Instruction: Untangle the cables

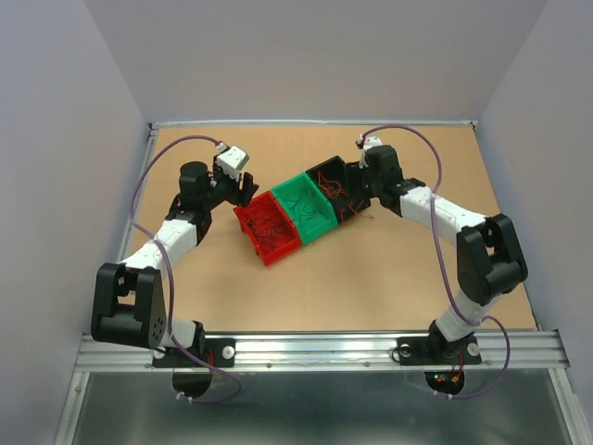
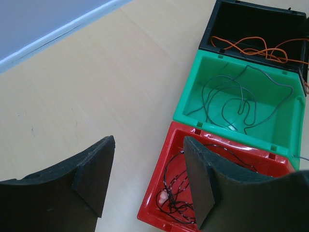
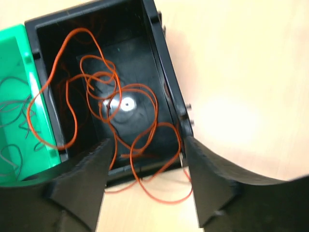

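Reaching for the orange loop outside the black bin

Your right pincer [image 3: 145, 193] is wide open and holds nothing. It hovers over the near end of the deep black plastic bin [image 3: 163, 67]. The thin curly orange wires [image 3: 126, 88] lie in a loose heap inside that bin. One loop of them spills over the bin's near wall and rests on the pale wooden worktop [image 3: 241, 72]. That loop sits right in the gap between your two black fingers. It runs mostly from one finger across to the other. I think closing now could just push it along and not pinch it. A small turn of the wrist may help, so that the wire crosses the gap.

Your left pincer [image 2: 147, 181] is wide open and empty too. It hangs by the side of the shiny red plastic bin [image 2: 241, 146], with one finger over the bin. The thin black wires [image 2: 174, 193] make a small knot in that bin, close beside that finger. The bright green plastic bin [image 2: 192, 94] sits between the red one and the black one. It holds thin grey wires [image 2: 231, 96].

So your right arm is much nearer the orange wires, and your left arm is nearer the black ones. To me the orange loop looks like the easy one to go for.
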Available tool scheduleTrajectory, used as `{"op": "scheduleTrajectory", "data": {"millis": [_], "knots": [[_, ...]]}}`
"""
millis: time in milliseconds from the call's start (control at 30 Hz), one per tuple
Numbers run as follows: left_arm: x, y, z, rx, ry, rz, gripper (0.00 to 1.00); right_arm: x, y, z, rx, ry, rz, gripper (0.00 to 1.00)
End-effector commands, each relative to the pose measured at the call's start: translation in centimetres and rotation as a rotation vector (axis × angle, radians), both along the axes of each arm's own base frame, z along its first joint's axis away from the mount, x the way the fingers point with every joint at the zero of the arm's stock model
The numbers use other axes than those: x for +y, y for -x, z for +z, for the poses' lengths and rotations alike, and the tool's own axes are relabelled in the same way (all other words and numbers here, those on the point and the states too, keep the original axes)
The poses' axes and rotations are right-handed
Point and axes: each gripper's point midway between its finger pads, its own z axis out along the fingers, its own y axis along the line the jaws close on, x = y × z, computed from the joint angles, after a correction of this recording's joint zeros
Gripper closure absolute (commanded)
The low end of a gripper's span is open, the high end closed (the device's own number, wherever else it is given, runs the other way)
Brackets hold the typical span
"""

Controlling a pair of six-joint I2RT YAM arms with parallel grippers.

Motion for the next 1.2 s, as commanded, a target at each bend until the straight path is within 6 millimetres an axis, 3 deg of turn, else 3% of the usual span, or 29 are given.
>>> {"op": "scheduleTrajectory", "data": {"millis": [0, 67, 100, 133, 233, 433, 733, 933, 967, 1167], "knots": [[-0.7, -0.9, 2.8, -0.081, 0.005, -0.023, 0.3, -0.4, 1.0, 2.5, -0.086, -0.046, -0.028, 0.3], [-0.8, -0.8, 2.7, -0.075, 0.004, -0.026, 0.3, -1.1, 2.1, 1.6, -0.074, -0.032, -0.052, 0.3], [-0.9, -0.8, 2.8, -0.075, 0.007, -0.031, 0.3, -1.1, 2.6, 2.5, -0.095, -0.048, -0.059, 0.3], [-1.0, -0.6, 2.8, -0.073, 0.008, -0.037, 0.3, -1.4, 3.7, 1.2, -0.068, -0.036, -0.062, 0.3], [-1.1, -0.3, 3.0, -0.077, 0.013, -0.048, 0.3, -1.3, 5.7, -0.3, -0.04, -0.047, -0.039, 0.26], [-1.5, -0.1, 3.1, -0.078, 0.013, -0.056, 0.3, -0.9, 5.1, -1.5, -0.055, -0.061, -0.037, 0.24], [-1.4, -0.1, 3.2, -0.086, 0.0, -0.043, 0.3, 0.3, 2.8, -3.3, -0.034, -0.03, -0.009, 0.35], [-1.5, -0.4, 2.7, -0.078, -0.006, -0.038, 0.3, 1.1, 1.6, -4.3, -0.021, -0.02, 0.013, 0.51], [-1.5, -0.5, 2.6, -0.073, -0.007, -0.037, 0.3, 1.3, 1.4, -4.0, -0.028, -0.023, 0.015, 0.6], [-1.4, -0.7, 2.4, -0.071, -0.014, -0.037, 0.3, 1.8, 1.0, -1.9, -0.084, -0.048, 0.044, 0.86]]}}
